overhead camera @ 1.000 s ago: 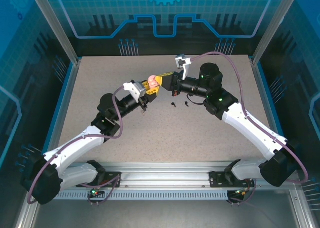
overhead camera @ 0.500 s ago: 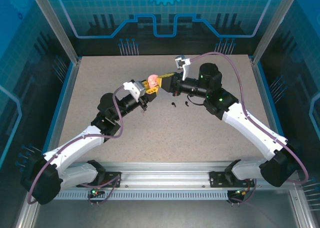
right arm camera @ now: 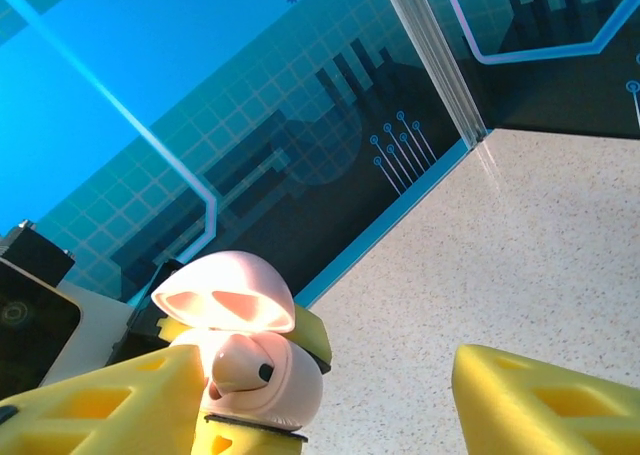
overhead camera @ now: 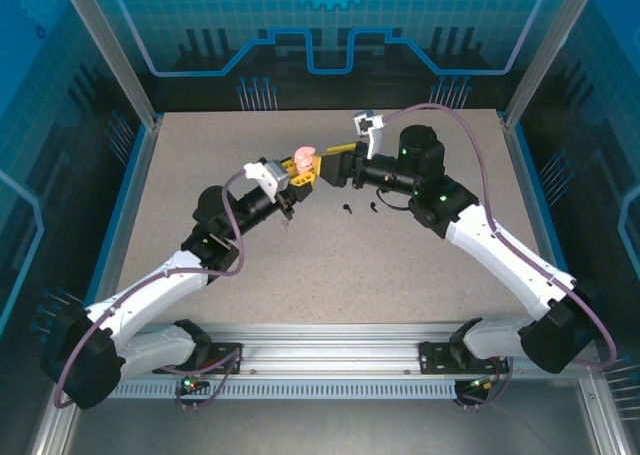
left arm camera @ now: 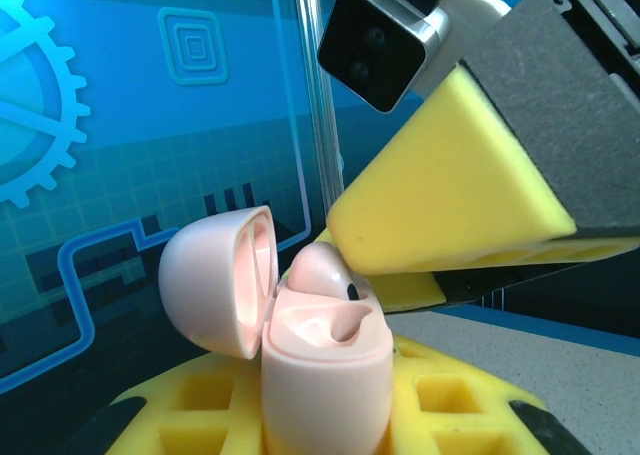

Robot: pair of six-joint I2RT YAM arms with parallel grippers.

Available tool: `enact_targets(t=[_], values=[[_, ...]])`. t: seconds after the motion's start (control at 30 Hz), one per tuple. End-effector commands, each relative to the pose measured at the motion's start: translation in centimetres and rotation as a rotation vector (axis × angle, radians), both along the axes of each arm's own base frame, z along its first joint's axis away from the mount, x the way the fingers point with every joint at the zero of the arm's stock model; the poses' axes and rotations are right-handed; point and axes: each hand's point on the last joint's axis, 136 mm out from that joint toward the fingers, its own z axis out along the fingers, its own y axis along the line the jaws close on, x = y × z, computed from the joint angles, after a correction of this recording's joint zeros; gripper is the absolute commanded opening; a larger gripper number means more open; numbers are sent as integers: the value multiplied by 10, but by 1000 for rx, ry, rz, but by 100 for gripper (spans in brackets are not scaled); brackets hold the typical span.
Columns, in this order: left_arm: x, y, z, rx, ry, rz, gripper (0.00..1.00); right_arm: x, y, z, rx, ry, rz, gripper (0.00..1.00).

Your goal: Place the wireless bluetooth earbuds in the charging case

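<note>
The two arms meet above the middle of the bench [overhead camera: 420, 275], so room there is tight. The right pincer [overhead camera: 338, 160], fingers spread, sits just beside the open pink case [overhead camera: 303, 159] clamped in the left pincer [overhead camera: 300, 175]. The case's raised lid [left arm camera: 215, 275] stands on the side away from the right pincer. Two black earbuds [overhead camera: 347, 210] lie on the bench under the right arm. The near bench is bare, and glass walls [overhead camera: 130, 175] close the sides.

a speckled beige table [overhead camera: 330, 265] sits inside an enclosure of blue translucent panels [overhead camera: 330, 25] printed with gear and circuit patterns — framed by aluminium posts [overhead camera: 105, 50], with a slotted metal rail [overhead camera: 330, 360] along the near edge.
</note>
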Motion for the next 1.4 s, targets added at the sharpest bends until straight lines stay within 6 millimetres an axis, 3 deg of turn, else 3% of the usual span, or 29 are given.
enact_targets(t=[0.0,0.2,0.3,0.4,0.6,0.77,0.93,1.13,1.37], values=[[-9,4,34,-64,-75,0,0,-3,-10,31,42,-46,-19,74],[-6,8,29,-68,-63,25,0,-16,-41,60,100,-88,-82,83],[-2,12,27,-66,-63,59,0,-16,-59,51,55,-51,-160,84],[0,18,27,-59,-78,105,0,-6,-75,9,-40,70,-251,83],[9,33,32,-45,-111,214,0,21,-78,-110,-288,373,-347,81],[15,45,40,-62,-121,291,0,37,-53,-194,-474,578,-343,76],[26,64,45,-84,-112,383,0,52,-8,-253,-625,676,-281,71],[34,86,53,-123,-107,444,0,61,42,-300,-787,709,-234,65],[36,102,63,-162,-107,475,0,64,78,-337,-925,717,-211,59]])
